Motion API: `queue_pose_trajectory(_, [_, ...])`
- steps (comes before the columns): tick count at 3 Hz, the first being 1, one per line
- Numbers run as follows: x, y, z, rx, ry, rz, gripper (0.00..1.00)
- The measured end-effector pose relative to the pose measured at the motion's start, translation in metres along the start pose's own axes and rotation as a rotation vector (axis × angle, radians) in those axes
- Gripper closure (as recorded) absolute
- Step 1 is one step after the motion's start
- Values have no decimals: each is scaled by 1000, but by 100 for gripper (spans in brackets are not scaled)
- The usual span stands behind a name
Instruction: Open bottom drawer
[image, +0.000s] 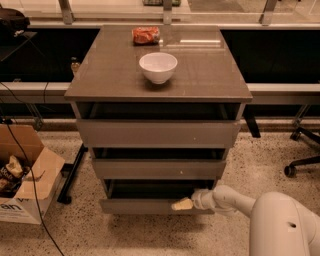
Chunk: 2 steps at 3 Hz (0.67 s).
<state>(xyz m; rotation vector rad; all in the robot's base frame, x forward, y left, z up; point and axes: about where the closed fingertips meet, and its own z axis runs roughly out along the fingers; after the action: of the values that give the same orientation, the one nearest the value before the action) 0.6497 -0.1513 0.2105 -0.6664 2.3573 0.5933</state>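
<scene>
The bottom drawer (145, 205) is the lowest and narrowest grey-brown front of the cabinet, near the floor. It stands pulled out a little, with a dark gap above its top edge. My gripper (182, 204) comes in from the lower right on a white arm (235, 200). Its pale fingertips rest at the drawer front's top edge, right of centre. The inside of the drawer is hidden in shadow.
The middle drawer (159, 168) and the top drawer (158, 133) sit above. A white bowl (158, 67) and a red snack bag (146, 35) lie on the cabinet top. An open cardboard box (22, 172) stands at the left, an office chair base (302, 160) at the right.
</scene>
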Motion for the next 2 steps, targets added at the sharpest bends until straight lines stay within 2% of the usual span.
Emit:
queue_pose_trajectory(1, [1, 6, 5, -3, 34, -48, 0])
queue_pose_trajectory(2, [12, 14, 6, -41, 137, -146, 0])
